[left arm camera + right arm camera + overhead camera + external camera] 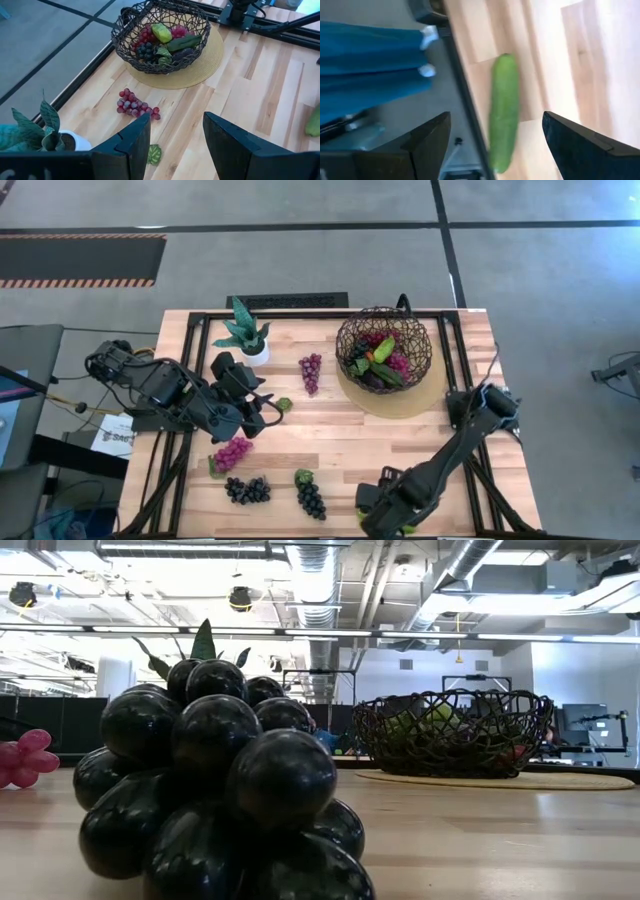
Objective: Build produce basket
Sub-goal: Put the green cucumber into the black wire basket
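Left arm (150, 390): over the table's left side, reaching toward the middle.
Left gripper (175, 145): fingers parted with nothing between them, above bare wood beside a small green leaf piece (154, 154).
Potted plant (245, 335): white pot, near the table's far edge, just beyond the left gripper.
Magenta grape bunch (232, 452): on the wood, just in front of the left gripper.
Black grape bunch (248, 490): near the front edge, apart from the magenta one.
Second dark bunch (310, 498): right of the black bunch, green cap on top.
Purple-red bunch (311, 371): lying alone between plant and basket.
Basket (384, 348): dark wire bowl on a tan round mat (400, 402), far right part of the table; holding red grapes, dark grapes and green pieces.
Right gripper (495, 145): at the front edge, right of centre, fingers spread wide, holding nothing.
Cucumber (503, 110): lying on the wood by the table's edge, between the spread fingers in the right wrist view, contact not discernible.
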Controlling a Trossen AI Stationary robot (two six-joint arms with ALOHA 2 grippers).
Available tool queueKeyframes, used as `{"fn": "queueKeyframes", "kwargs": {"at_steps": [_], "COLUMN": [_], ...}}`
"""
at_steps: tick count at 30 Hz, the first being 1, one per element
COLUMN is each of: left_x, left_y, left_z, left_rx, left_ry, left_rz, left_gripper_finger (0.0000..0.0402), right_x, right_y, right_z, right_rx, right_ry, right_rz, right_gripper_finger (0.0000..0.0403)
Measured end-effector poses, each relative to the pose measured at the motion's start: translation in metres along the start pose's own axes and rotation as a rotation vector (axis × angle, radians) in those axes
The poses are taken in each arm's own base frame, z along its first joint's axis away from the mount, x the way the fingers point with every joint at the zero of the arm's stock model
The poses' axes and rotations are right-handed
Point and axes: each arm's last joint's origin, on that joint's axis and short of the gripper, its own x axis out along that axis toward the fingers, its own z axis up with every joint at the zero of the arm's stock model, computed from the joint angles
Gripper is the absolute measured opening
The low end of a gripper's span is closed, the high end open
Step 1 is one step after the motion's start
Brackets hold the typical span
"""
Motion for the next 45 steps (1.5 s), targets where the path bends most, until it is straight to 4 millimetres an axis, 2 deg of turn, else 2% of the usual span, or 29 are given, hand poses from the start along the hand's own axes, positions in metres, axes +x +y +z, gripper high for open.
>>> {"fn": "queueKeyframes", "kwargs": {"at_steps": [9, 16, 31, 45], "left_x": [0.0, 0.0, 0.0, 0.0], "left_y": [0.0, 0.0, 0.001, 0.001], "left_z": [0.0, 0.0, -0.001, -0.001], "left_rx": [0.003, 0.0, -0.006, -0.006], "left_ry": [0.002, 0.002, -0.001, -0.003], "left_rz": [0.002, 0.003, 0.017, 0.02], "left_gripper_finger": [0.0171, 0.0171, 0.0171, 0.0171], "right_x": [0.049, 0.076, 0.081, 0.111], "right_y": [0.002, 0.004, 0.005, -0.012], "right_z": [-0.001, -0.003, -0.001, -0.004], "right_rx": [-0.102, -0.134, -0.172, -0.161], "right_ry": [0.049, 0.063, -0.016, -0.025], "right_rz": [-0.119, -0.16, -0.17, -0.162], "right_gripper_finger": [0.033, 0.033, 0.033, 0.033]}}
